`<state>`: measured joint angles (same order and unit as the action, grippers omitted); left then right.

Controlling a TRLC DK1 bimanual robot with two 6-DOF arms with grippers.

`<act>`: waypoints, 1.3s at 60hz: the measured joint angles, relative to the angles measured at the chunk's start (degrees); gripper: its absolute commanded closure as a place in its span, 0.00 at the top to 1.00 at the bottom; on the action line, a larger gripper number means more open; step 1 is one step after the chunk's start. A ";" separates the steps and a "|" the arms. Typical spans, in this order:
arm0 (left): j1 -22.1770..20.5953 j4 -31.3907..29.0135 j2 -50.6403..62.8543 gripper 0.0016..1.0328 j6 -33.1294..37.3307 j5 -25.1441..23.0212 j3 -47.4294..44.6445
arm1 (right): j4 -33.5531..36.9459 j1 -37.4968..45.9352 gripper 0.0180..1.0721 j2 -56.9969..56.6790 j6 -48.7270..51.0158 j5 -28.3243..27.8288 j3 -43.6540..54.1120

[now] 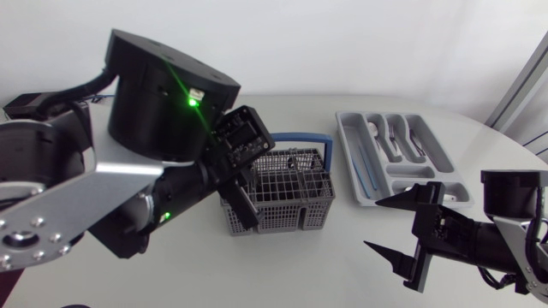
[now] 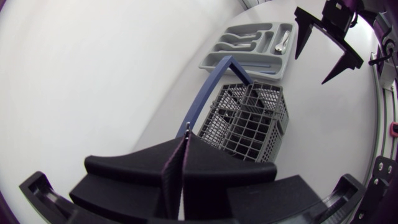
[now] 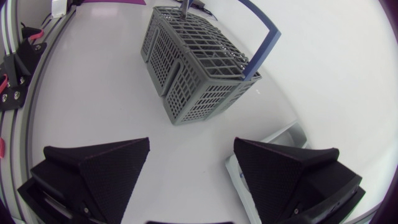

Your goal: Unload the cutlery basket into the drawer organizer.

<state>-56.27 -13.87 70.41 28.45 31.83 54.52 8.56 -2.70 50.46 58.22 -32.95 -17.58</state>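
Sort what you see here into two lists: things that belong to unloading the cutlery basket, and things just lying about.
Belongs to the job: grey mesh plastic cutlery basket with a blue handle; pale grey plastic drawer organizer, silver cutlery already in it; left hand; right hand.
Just lying about: a black box with cables at the back left of the white table.

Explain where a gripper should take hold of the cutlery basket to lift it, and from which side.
Grip the blue handle at the middle of its top bar, coming from above. It stands upright, arching over the cutlery basket, so the fingers can likely close across the bar clear of the mesh walls.
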 measured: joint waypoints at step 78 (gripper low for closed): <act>-3.56 22.58 -3.48 0.13 8.61 11.41 -10.45 | -7.52 -22.58 0.93 6.86 -18.21 7.54 -3.58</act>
<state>-59.83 8.71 66.94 37.06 43.24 44.07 1.04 -25.28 57.32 40.01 -25.41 -21.17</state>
